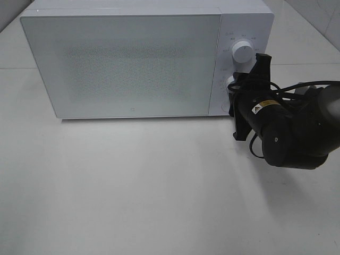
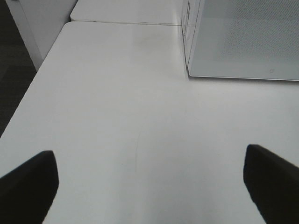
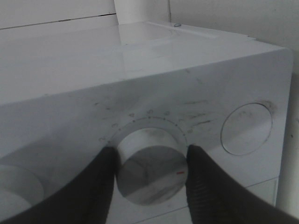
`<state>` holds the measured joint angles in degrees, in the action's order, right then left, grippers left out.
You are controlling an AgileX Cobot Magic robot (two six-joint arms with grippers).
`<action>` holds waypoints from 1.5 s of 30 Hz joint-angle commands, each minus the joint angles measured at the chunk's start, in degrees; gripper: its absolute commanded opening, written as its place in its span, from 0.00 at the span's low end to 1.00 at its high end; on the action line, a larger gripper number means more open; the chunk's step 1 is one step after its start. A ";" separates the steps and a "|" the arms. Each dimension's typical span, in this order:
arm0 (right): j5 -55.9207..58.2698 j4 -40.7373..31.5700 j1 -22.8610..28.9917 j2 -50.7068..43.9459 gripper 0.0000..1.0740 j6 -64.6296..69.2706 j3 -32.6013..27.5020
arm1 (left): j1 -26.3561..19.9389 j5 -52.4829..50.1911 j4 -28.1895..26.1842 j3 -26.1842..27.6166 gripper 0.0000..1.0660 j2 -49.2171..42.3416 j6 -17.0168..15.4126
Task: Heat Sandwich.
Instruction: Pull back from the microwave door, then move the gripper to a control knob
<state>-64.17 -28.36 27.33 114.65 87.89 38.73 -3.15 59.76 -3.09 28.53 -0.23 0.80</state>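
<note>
The microwave [image 1: 122, 64] is cased in smooth white plastic, its lower dial [image 3: 150, 170] scuffed and faintly glossy. The worktop [image 1: 133, 186] is finished in smooth matt white.

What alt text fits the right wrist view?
Right gripper closed, its two dark fingers pressing either side of a white dial on the microwave control panel. The dial bears a small red mark; numbered ticks ring it.

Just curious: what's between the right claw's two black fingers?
The white lower dial of the microwave, pinched by both fingers; the right wrist view shows it.
</note>
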 commanded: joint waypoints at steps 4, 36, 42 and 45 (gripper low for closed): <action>-13.06 2.12 -0.06 -1.38 0.17 -0.97 0.63 | -0.17 -0.46 -0.52 -0.17 0.95 -1.60 0.00; -12.26 3.84 -0.06 -1.43 0.73 -2.06 0.57 | -0.17 -0.46 -0.52 -0.17 0.95 -1.60 0.00; -9.80 5.16 -0.06 -1.83 0.72 -2.01 -0.57 | -0.17 -0.46 -0.52 -0.17 0.95 -1.60 0.00; -9.97 5.39 -0.06 -2.35 0.71 -2.01 -2.64 | -0.17 -0.46 -0.52 -0.17 0.95 -1.60 0.00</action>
<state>-67.67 -24.06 27.56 113.45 86.75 35.87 -3.15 59.76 -3.09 28.53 -0.23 0.80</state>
